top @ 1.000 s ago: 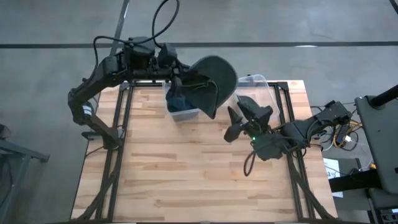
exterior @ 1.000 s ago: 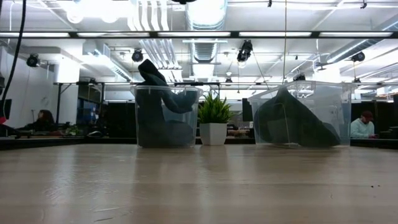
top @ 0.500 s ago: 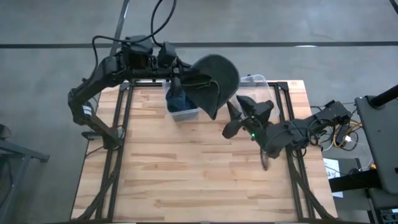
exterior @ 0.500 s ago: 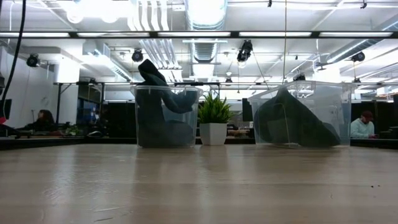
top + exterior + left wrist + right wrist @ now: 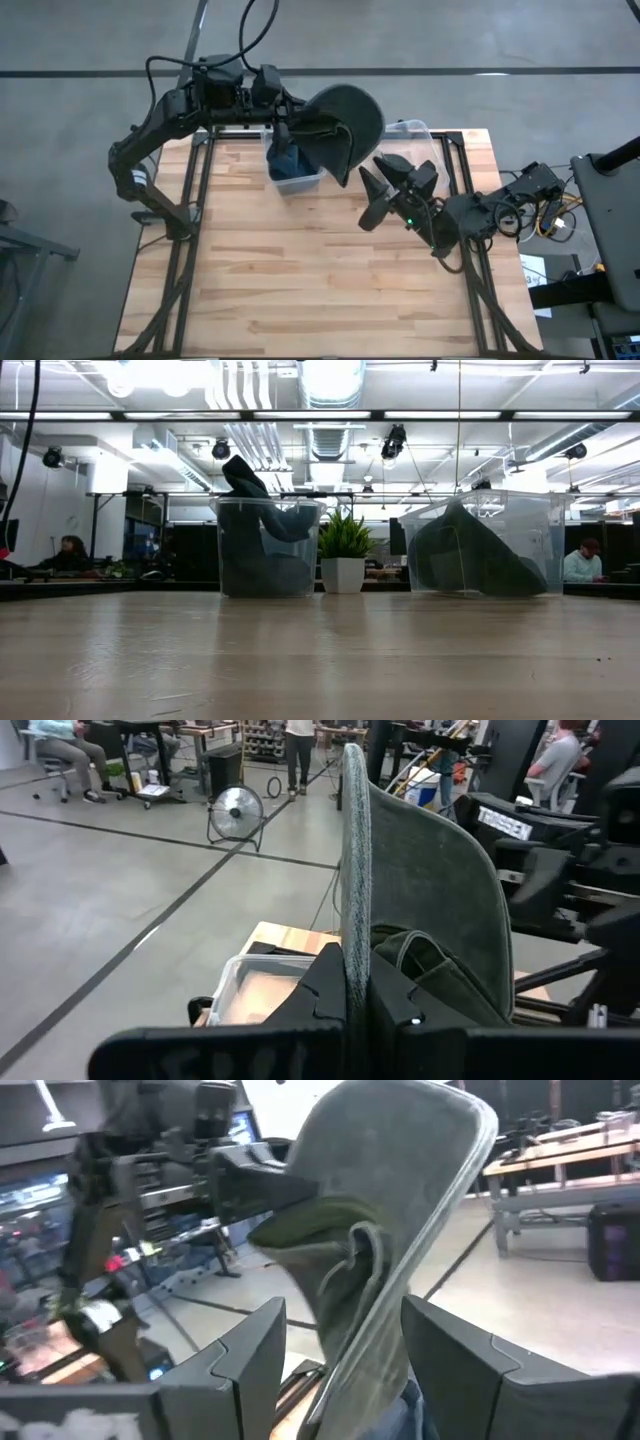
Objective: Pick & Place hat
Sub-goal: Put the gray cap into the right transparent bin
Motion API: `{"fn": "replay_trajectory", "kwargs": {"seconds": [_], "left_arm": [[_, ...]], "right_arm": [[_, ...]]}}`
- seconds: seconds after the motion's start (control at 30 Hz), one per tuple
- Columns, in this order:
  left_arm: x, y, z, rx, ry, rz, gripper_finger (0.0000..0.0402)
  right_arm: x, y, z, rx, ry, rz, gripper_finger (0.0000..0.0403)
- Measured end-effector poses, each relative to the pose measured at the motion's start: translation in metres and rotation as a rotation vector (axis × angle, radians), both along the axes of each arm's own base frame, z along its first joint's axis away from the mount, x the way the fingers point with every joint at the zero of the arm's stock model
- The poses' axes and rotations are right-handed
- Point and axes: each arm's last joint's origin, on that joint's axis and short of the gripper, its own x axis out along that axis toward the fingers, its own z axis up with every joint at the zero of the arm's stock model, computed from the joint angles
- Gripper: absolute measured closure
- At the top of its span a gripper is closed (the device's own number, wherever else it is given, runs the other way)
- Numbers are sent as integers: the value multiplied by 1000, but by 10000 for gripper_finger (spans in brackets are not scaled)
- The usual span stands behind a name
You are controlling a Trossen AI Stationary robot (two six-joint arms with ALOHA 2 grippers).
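A dark grey-green brimmed hat [image 5: 345,120] is in the air over the table's far edge, above the left clear bin [image 5: 297,178]. My left gripper [image 5: 288,128] is shut on it at its left side. My right gripper [image 5: 366,196] is open just right of and nearer than the hat. In the right wrist view its fingers [image 5: 248,1352] stand on either side of the hat's brim [image 5: 385,1310] without visibly touching it. Neither gripper shows in the low view. My left gripper pinches the hat's brim at its edge [image 5: 354,945] between the two fingers, coming level from the table's left. The brim stands on edge, upright, and the crown [image 5: 430,970] bulges to one side. The hat is lifted clear above the bin.
Two clear bins stand at the far edge: the left bin [image 5: 266,550] and the right bin [image 5: 487,545], each holding dark cloth. A potted plant [image 5: 343,555] shows between them beyond the table. Bare wooden table [image 5: 300,270] lies toward the near edge.
My right gripper has risen a little. The hat and my left gripper have stayed nearly where they were.
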Motion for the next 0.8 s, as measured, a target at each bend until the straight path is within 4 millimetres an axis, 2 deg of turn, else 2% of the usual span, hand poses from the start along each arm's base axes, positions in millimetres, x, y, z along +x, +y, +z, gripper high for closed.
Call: {"fn": "replay_trajectory", "kwargs": {"seconds": [0.23,0.4,0.5,0.63,0.77,0.8], "left_arm": [[-4,-1,3,3,-11,1,397],[-8,-2,6,-4,-27,-2,397],[-8,-2,5,-6,-21,-7,397],[-8,-2,5,-7,-19,-8,397],[-9,-3,5,-7,-23,-18,397],[-9,-4,6,-6,-27,-24,397]], "right_arm": [[1,-5,0,20,-14,-46,209],[5,-18,1,22,-27,-60,209],[11,-29,1,30,-61,-7,219],[15,-44,4,36,-94,33,269],[11,-49,7,20,-84,31,368],[9,-49,9,17,-86,36,378]]}}
